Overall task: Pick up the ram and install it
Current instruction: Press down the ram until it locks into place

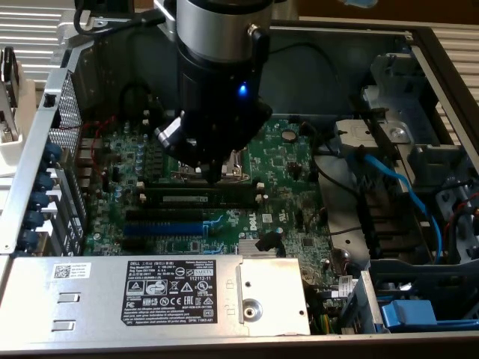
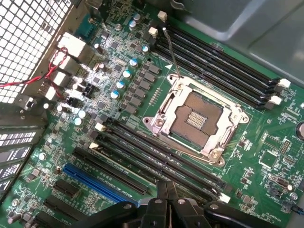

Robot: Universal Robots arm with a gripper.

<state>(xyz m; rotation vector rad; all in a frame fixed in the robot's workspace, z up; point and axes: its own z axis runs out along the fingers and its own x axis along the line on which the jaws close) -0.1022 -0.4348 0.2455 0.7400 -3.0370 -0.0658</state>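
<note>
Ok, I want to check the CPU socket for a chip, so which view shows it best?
The wrist view: the CPU socket lies fully in sight, metal frame and bare contact field plain. In the exterior view the arm covers most of it; just the near edge and part of the right side of its frame show.

A computer repair bench: an open desktop case (image 1: 419,45) exposing its motherboard (image 2: 266,156).
</note>
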